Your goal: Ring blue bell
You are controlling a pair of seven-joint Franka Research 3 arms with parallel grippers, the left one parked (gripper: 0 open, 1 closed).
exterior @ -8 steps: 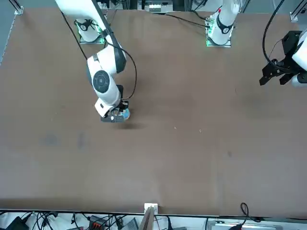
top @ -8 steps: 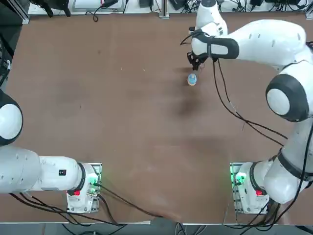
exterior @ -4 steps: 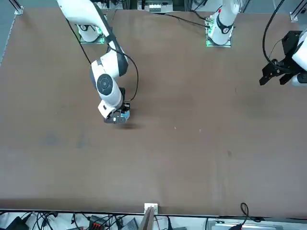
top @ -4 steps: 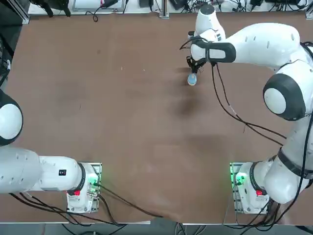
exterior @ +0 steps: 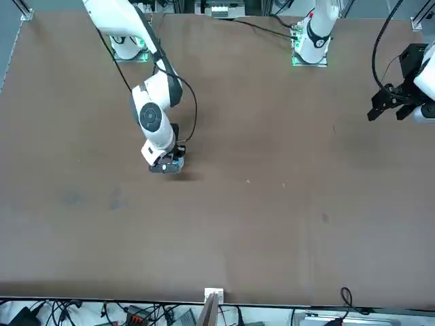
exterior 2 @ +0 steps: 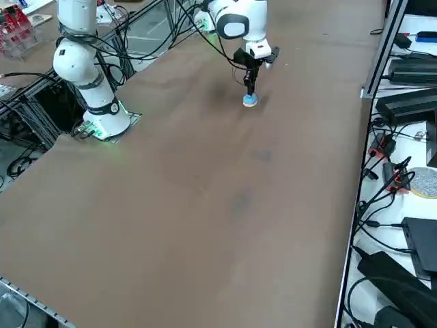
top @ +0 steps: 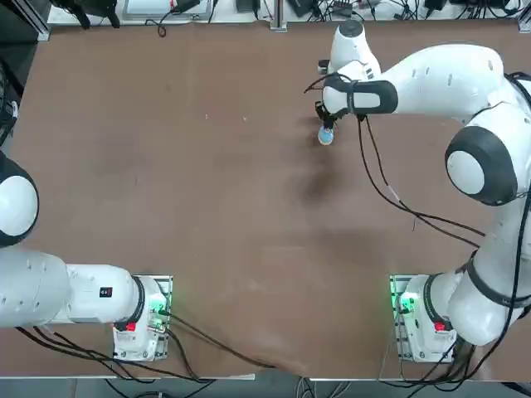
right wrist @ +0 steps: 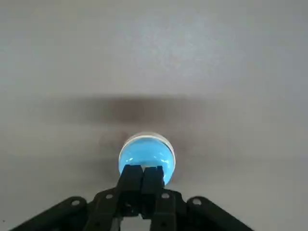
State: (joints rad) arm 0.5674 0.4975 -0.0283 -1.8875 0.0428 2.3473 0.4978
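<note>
Since the earlier frame the right gripper (right wrist: 147,168) has shifted slightly, its fingers pressed together above the blue bell (right wrist: 147,153) on the table (exterior 2: 184,205), so the ringing press seems in hand, next wanting a short, straight push on the button.

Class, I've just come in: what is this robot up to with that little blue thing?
The right gripper, fingers shut, is poised at the top of the small blue bell, which sits on the brown table. It seems about to press the bell to ring it, or may be pressing already; whether they touch is hard to tell.
</note>
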